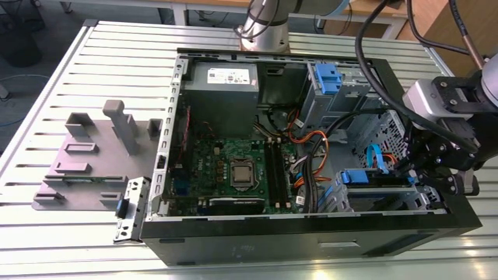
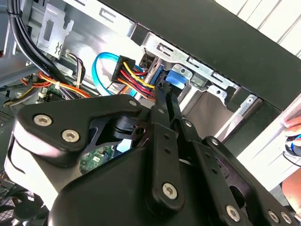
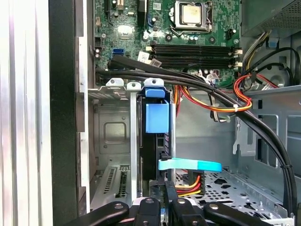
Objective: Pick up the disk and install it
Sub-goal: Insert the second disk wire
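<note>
The disk (image 3: 156, 117) stands on edge in the metal bay at the case's corner, its blue bracket (image 2: 174, 77) facing out. In the exterior view the disk (image 1: 354, 177) sits low in the case toward the exterior view's right. My gripper (image 2: 163, 92) is shut, its thin fingers together with the tips against the disk's end, beside the black plug with red and yellow wires. In the first wrist view the gripper (image 3: 163, 186) points along the disk's edge. In the exterior view the gripper (image 1: 412, 169) hangs over the case's wall just beside the bay.
A blue flat cable (image 3: 190, 165) and thick black cables (image 3: 188, 80) cross near the bay. The motherboard (image 1: 233, 169), grey power-supply box (image 1: 224, 81) and blue-latched drive cage (image 1: 327, 79) fill the case. A grey fixture plate (image 1: 86, 151) lies outside. A person's hand (image 2: 292, 136) is nearby.
</note>
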Robot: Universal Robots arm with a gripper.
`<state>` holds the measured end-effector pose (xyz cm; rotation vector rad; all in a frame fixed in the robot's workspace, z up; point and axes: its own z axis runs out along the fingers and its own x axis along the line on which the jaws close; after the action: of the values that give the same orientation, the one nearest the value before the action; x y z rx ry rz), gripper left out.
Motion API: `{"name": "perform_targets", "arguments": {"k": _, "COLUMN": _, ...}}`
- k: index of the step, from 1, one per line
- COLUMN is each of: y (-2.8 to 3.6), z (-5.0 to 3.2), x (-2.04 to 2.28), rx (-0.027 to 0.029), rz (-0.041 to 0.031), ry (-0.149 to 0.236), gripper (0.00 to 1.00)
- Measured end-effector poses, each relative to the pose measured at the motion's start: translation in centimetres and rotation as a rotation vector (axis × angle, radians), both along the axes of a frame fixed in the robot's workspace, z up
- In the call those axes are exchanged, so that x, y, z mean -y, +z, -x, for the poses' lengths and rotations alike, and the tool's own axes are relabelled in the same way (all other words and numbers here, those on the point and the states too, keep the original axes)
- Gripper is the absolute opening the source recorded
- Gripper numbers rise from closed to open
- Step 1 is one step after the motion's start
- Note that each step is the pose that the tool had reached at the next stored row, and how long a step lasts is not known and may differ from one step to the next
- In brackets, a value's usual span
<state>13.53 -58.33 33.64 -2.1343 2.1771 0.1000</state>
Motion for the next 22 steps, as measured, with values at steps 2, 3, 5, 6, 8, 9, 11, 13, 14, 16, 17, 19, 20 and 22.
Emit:
{"name": "perform_targets", "arguments": {"k": 2, "y": -0.03, "z": 0.00, "x": 0.00, "rx": 0.0000, "rz": -0.0004, "ry": 0.000, "gripper": 0.18}}
{"name": "perform_targets", "arguments": {"k": 3, "y": -0.03, "z": 0.00, "x": 0.00, "rx": 0.0000, "rz": -0.0004, "ry": 0.000, "gripper": 0.23}}
{"name": "perform_targets", "arguments": {"k": 5, "y": -0.01, "z": 0.00, "x": 0.00, "rx": 0.0001, "rz": 0.0002, "ry": 0.000, "gripper": 0.23}}
{"name": "perform_targets", "arguments": {"k": 6, "y": -0.08, "z": 0.00, "x": -0.01, "rx": 0.0000, "rz": 0.0004, "ry": 0.000, "gripper": 0.30}}
{"name": "perform_targets", "arguments": {"k": 8, "y": -0.26, "z": 0.00, "x": -0.03, "rx": 0.0001, "rz": 0.0017, "ry": 0.000, "gripper": 0.30}}
{"name": "perform_targets", "arguments": {"k": 9, "y": -0.35, "z": 0.00, "x": -0.06, "rx": 0.0000, "rz": 0.0030, "ry": 0.000, "gripper": 0.30}}
{"name": "perform_targets", "arguments": {"k": 11, "y": -0.45, "z": 0.00, "x": -0.18, "rx": 0.0000, "rz": 0.0056, "ry": 0.000, "gripper": 0.30}}
{"name": "perform_targets", "arguments": {"k": 13, "y": -0.47, "z": -0.02, "x": -0.34, "rx": 0.0000, "rz": 0.0061, "ry": 0.000, "gripper": 0.30}}
{"name": "perform_targets", "arguments": {"k": 14, "y": -0.48, "z": -0.05, "x": -0.43, "rx": 0.0000, "rz": 0.0061, "ry": 0.000, "gripper": 0.30}}
{"name": "perform_targets", "arguments": {"k": 16, "y": -0.47, "z": -0.14, "x": -0.57, "rx": 0.0000, "rz": 0.0064, "ry": 0.000, "gripper": 0.30}}
{"name": "perform_targets", "arguments": {"k": 17, "y": -0.48, "z": -0.16, "x": -0.60, "rx": 0.0000, "rz": 0.0064, "ry": 0.000, "gripper": 0.30}}
{"name": "perform_targets", "arguments": {"k": 19, "y": -0.48, "z": -0.16, "x": -0.60, "rx": 0.0000, "rz": 0.0065, "ry": 0.000, "gripper": 0.30}}
{"name": "perform_targets", "arguments": {"k": 20, "y": -0.48, "z": -0.17, "x": -0.60, "rx": 0.0000, "rz": 0.0065, "ry": 0.000, "gripper": 0.30}}
{"name": "perform_targets", "arguments": {"k": 22, "y": -0.47, "z": -0.24, "x": -0.63, "rx": 0.0000, "rz": 0.0066, "ry": 0.000, "gripper": 0.30}}
